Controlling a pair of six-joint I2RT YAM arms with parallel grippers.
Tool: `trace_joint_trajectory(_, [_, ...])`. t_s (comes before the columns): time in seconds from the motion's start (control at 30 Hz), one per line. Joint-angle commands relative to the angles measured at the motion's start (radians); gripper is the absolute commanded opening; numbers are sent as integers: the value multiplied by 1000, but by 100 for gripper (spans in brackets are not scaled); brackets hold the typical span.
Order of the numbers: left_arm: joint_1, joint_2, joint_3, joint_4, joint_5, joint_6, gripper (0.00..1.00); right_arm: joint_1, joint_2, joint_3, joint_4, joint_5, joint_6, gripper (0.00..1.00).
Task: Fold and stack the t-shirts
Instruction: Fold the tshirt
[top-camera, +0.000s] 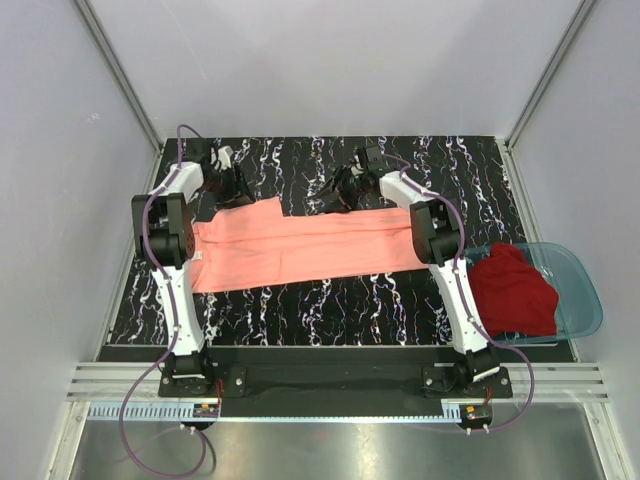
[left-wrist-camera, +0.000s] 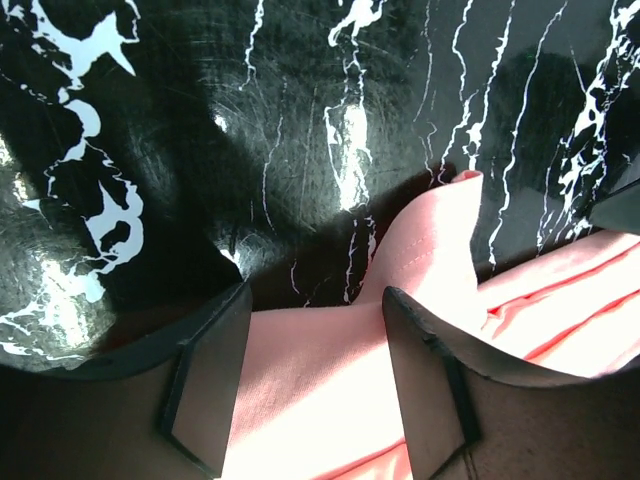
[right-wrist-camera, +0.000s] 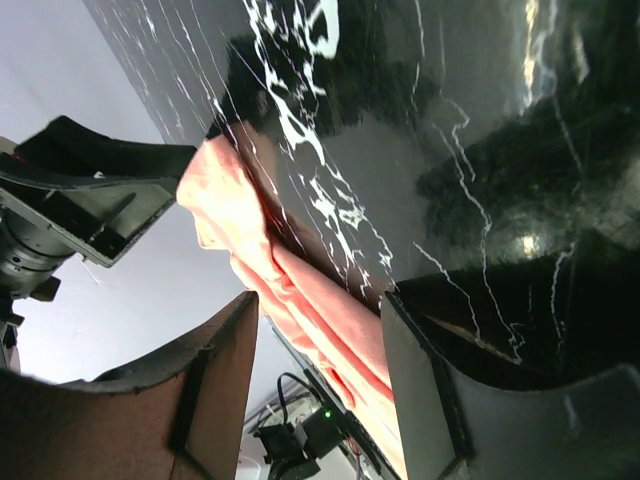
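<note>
Left gripper (top-camera: 228, 185) at the far left corner of the salmon-pink t-shirt (top-camera: 300, 250), jaws parted with cloth running between them, nothing pinched as far as shows. Right gripper (top-camera: 340, 195) on the same far edge, nearer the middle, likewise parted over a ridge of cloth.

Spread in a long band across the marbled table (top-camera: 400, 160), between the two arms. Looks light and limp, with no stiffness at all, so likely to sag and crease wherever unsupported. Best taken at two points along one edge, at a corner or hem rather than the flat middle. Probably slides easily on that glossy top when dragged.

Dark red t-shirt (top-camera: 512, 290) bunched in the translucent blue basin (top-camera: 585, 300) off to the right, well apart from both grippers.

From the top view: the whole layout, both shirts and the basin, but no clear look at the jaws. From the left wrist: a pointed corner of pink cloth standing up off the table. From the right wrist: doubled layers along the edge — invisible from above. No sign of the red shirt in either wrist view.
</note>
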Motion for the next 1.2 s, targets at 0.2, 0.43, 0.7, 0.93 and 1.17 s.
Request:
trace_joint_trajectory(0.2, [-28, -84, -18, -1, 51, 36, 38, 34, -74, 11, -39, -65, -53, 59])
trace_joint_trajectory(0.43, [-31, -171, -56, 20, 17, -3, 0, 46, -77, 7, -56, -80, -70, 59])
trace_joint_trajectory(0.7, [-60, -278, -151, 45, 11, -15, 0, 57, -85, 25, -68, -85, -76, 58])
trace_joint_trajectory(0.93, [-91, -442, -295, 7, -46, -43, 0, 71, -117, 1, -98, -100, -104, 58])
trace_joint_trajectory(1.17, [-97, -528, -449, -29, -96, -52, 0, 82, -195, -134, -89, -109, -136, 58])
